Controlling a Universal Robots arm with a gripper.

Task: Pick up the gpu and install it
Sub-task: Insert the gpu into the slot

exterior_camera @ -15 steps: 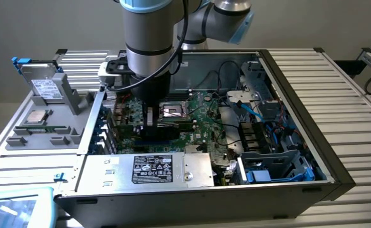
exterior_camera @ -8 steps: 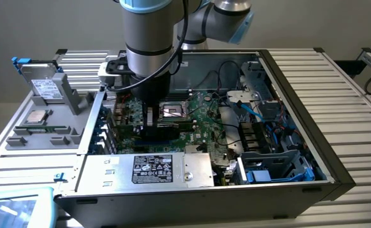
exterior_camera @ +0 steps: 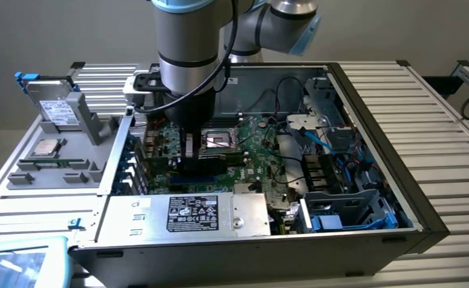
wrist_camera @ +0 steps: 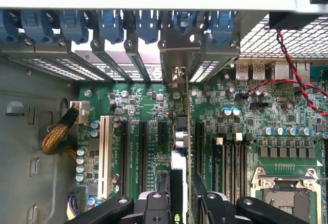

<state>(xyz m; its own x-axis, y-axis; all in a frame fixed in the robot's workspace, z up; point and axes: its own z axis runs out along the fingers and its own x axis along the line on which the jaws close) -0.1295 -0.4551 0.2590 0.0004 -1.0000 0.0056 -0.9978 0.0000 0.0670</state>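
Arm [exterior_camera: 184, 42] with fingers [exterior_camera: 189, 146] down over motherboard [exterior_camera: 254, 150] inside open case [exterior_camera: 242, 255]

My gripper [wrist_camera: 180, 184] is black, its fingers [wrist_camera: 164, 203] studded with dull grey bolts. The gpu [wrist_camera: 179, 131] between them shows silvery and black parts edge-on, with a bare silver bracket [wrist_camera: 174, 55] at its far end. Beneath my hand the motherboard [wrist_camera: 148, 106] is green, dotted with blue-and-silver capacitors. One slot [wrist_camera: 106, 152] is white and its neighbours are black. Beyond my fingertips, blue latches [wrist_camera: 110, 24] line the grey case [wrist_camera: 31, 131]. A twisted red-and-black wire [wrist_camera: 292, 75] crosses the board, and a yellow-and-black braided cable [wrist_camera: 59, 131] lies off to one side.
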